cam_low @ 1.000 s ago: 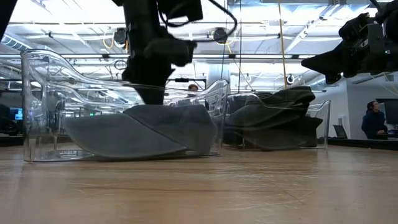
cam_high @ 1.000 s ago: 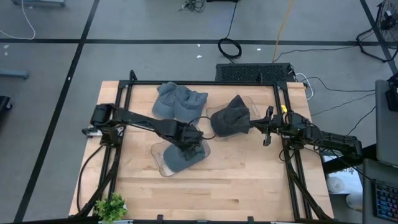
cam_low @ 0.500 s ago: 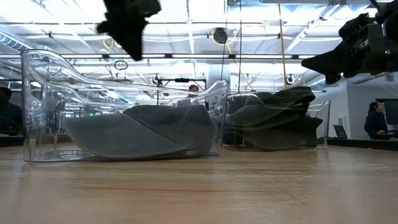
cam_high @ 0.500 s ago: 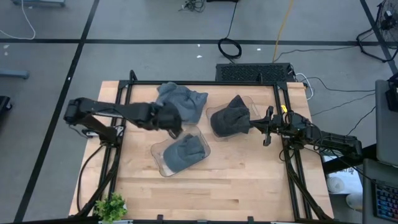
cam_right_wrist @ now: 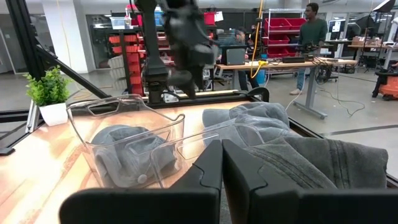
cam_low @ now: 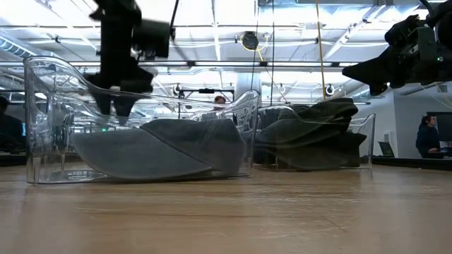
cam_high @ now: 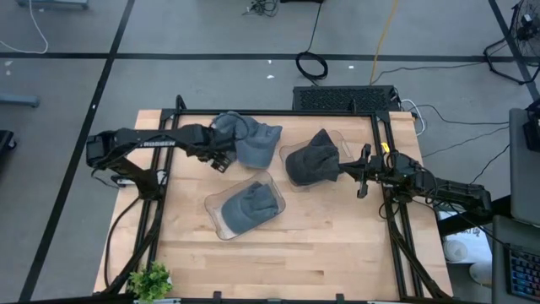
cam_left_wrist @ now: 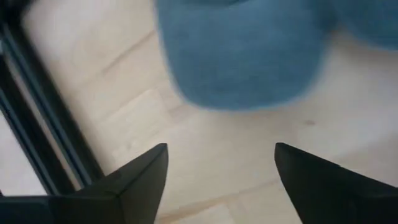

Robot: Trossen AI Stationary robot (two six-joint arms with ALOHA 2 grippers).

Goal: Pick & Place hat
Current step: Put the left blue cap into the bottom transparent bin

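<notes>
A loose grey-blue hat (cam_high: pixel 253 139) lies on the wooden table near its far edge. My left gripper (cam_high: pixel 221 159) hangs just left of it, pointing steeply down. It is open, with only bare table between its fingers (cam_left_wrist: pixel 221 149), and the hat (cam_left_wrist: pixel 242 56) lies just ahead of them. A grey hat (cam_high: pixel 247 207) lies in the nearer clear container (cam_high: pixel 221 226). A dark hat (cam_high: pixel 310 160) fills the farther clear container (cam_high: pixel 287 154). My right gripper (cam_high: pixel 344 173) waits level and shut at that container's right side.
A black frame (cam_high: pixel 270 112) runs along the table's far, left and right sides. A small green plant (cam_high: pixel 150 280) stands at the near left corner. Bare wood spreads across the near half of the table. People stand in the room beyond (cam_right_wrist: pixel 311 25).
My left gripper has risen out of the nearer container, leaving the grey hat lying in it. It has swung toward the table's far left, over to the loose grey-blue hat, turning as it went. Its fingers now stand wider apart.
</notes>
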